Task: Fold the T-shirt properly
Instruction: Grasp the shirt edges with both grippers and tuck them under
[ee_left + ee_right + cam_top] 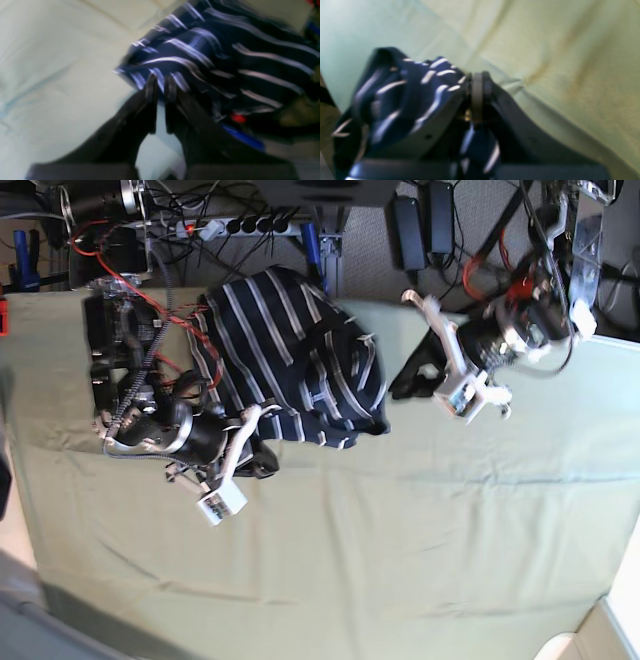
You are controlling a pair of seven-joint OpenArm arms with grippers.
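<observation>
The T-shirt [290,355], navy with thin white stripes, lies bunched at the back of the table between the two arms. My right gripper [262,463] is shut on nothing above its lower left part. In the right wrist view the T-shirt [402,100] lies on the table below my right gripper [477,95]. My left gripper [405,385] sits at the shirt's right edge. In the blurred left wrist view my left gripper [160,86] has its fingers nearly together at the hem of the T-shirt [225,62]. Whether fabric is pinched there I cannot tell.
An olive-green cloth [400,560] covers the whole table. Cables and a power strip [240,225] run behind the back edge. A white tag [222,505] hangs off the right arm.
</observation>
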